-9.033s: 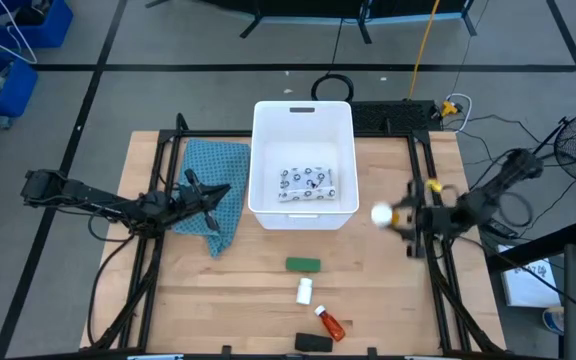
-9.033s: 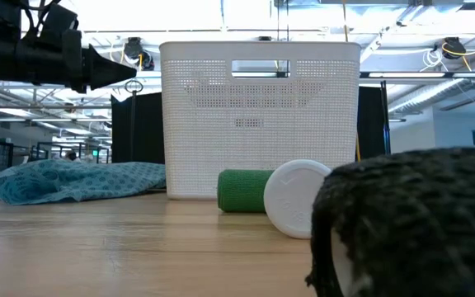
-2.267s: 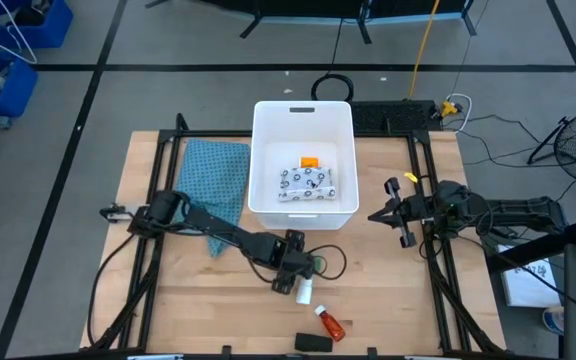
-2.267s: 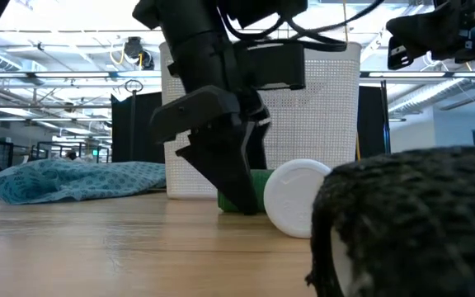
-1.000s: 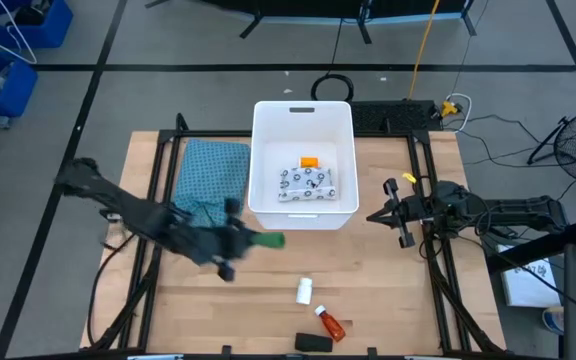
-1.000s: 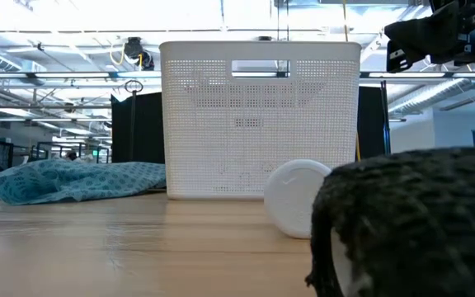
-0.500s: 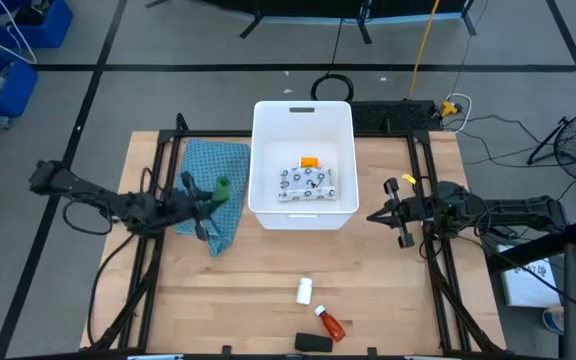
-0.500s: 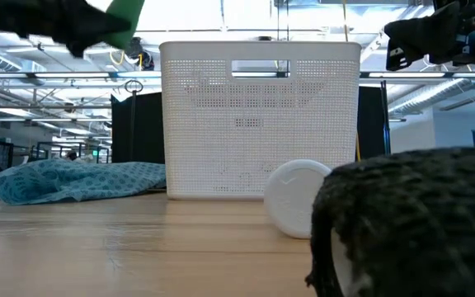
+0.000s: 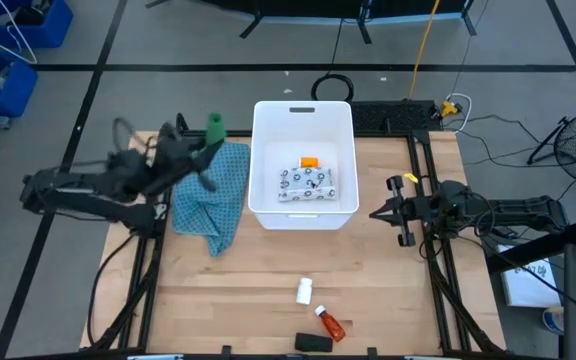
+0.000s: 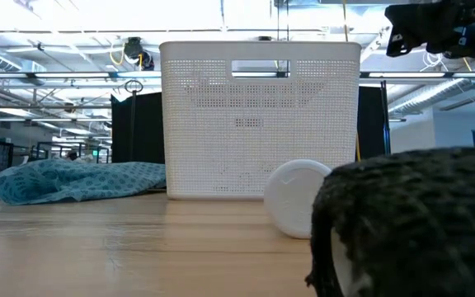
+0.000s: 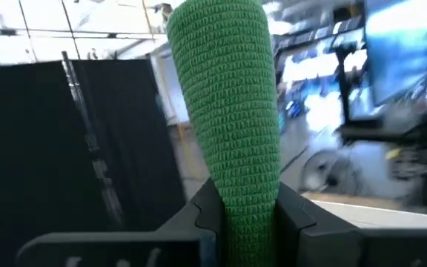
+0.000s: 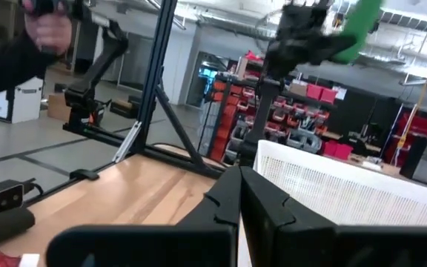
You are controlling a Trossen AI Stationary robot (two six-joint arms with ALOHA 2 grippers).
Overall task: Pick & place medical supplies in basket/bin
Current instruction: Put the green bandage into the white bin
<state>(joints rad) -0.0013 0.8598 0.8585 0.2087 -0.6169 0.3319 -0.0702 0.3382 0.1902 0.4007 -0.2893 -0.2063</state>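
Note:
My left gripper (image 9: 208,143) is shut on the green block (image 9: 214,128), high over the table's far left, above the teal cloth (image 9: 211,195) and left of the white basket (image 9: 304,112). A speckled white pouch (image 9: 306,183) and a small orange item (image 9: 309,161) lie in the basket. The small white bottle (image 9: 305,291), the orange-red bottle (image 9: 331,322) and the black oblong (image 9: 314,343) lie on the wood near the front edge. My right gripper (image 9: 373,215) hangs shut and empty to the right of the basket. My left gripper pinches one end of the green block (image 11: 245,199) between its two fingers (image 11: 203,216). The rest of the block sticks out past the fingertips. The block is lifted clear of the table and the cloth.
In the low view the black oblong (image 10: 411,223) fills the near right and the white bottle (image 10: 298,209) lies on its side before the basket (image 10: 260,120). Black frame rails (image 9: 436,280) run along both table sides. Blue crates (image 9: 8,50) stand on the floor at far left.
My left gripper has carried the green block from in front of the basket toward the table's left edge, then up and toward the far edge. The block has risen out of the top of the low view. The right arm has put the small orange item in the basket and drawn back, and its gripper has shut.

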